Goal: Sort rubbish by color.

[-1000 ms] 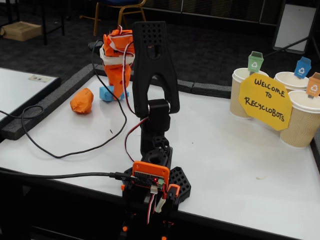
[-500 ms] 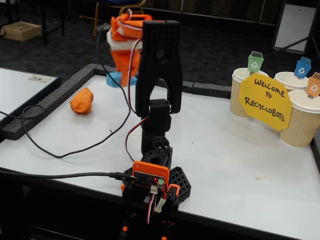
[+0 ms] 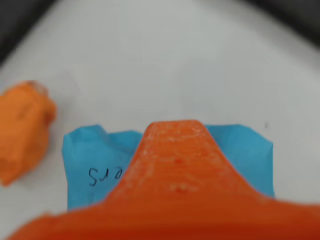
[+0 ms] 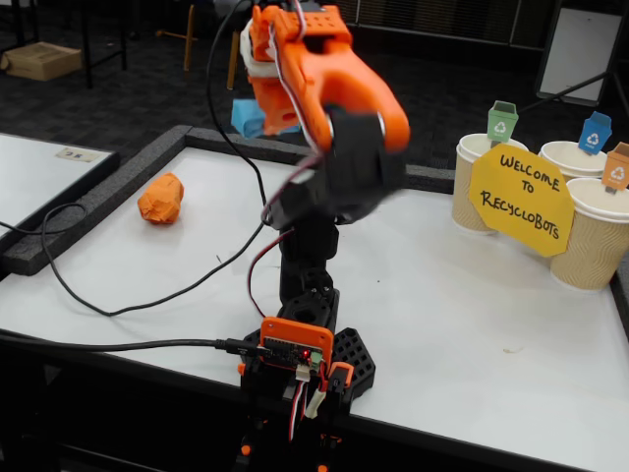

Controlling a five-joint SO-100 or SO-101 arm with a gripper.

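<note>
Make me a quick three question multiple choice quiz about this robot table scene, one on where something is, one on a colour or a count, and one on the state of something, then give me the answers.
1. Where is the orange crumpled paper wad?
A. lying on the white table
B. inside a paper cup
C. in the gripper

2. How many paper cups stand behind the yellow welcome sign?
A. one
B. three
C. five

3. What state is the light blue crumpled paper wad in?
A. resting on the table
B. held up off the table by the gripper
C. sitting in a cup

Answers:
1 A: the orange crumpled paper wad lies on the white table near its left edge in the fixed view.
2 B: three paper cups show around the yellow welcome sign.
3 B: the light blue crumpled paper wad hangs in the gripper, above the table.
</note>
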